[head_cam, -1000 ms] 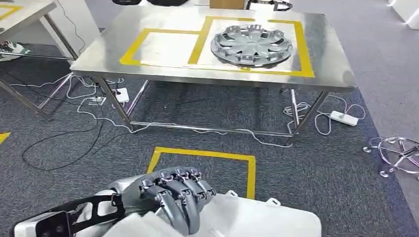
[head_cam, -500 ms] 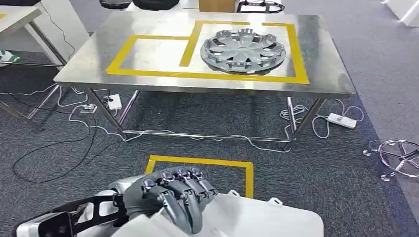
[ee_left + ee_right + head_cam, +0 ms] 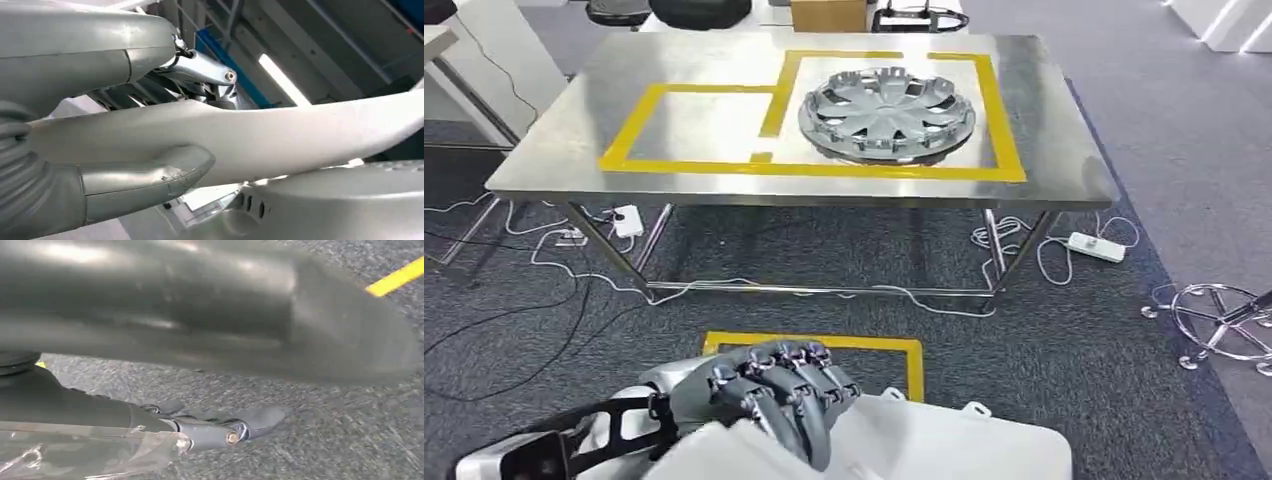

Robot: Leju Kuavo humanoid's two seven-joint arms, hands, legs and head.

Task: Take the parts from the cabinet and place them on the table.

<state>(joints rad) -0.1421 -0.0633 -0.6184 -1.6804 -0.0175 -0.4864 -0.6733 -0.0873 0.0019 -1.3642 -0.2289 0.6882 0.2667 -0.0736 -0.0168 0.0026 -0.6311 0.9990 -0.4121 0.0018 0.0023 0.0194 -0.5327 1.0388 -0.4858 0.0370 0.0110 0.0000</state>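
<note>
My left hand (image 3: 769,395) grips the edge of a large white moulded part (image 3: 924,445) low in the head view, fingers curled over its top. In the left wrist view the thumb (image 3: 150,170) presses under the white part (image 3: 275,135). My right hand (image 3: 225,432) reaches out over the carpet below a blurred grey surface (image 3: 200,310); whether it holds anything is unclear. Ahead stands a steel table (image 3: 1064,170) marked with yellow tape rectangles, and a silver wheel cover (image 3: 887,110) lies in the right rectangle.
A yellow tape square (image 3: 914,350) marks the carpet just ahead of me. Cables and a white power strip (image 3: 1096,247) lie under and beside the table. A chrome stool base (image 3: 1224,320) stands at the right. Another table leg (image 3: 464,90) is at far left.
The whole view has shifted: the table sits further left and lower in the picture, so the camera has moved. My left hand keeps the same grip on the white part.
</note>
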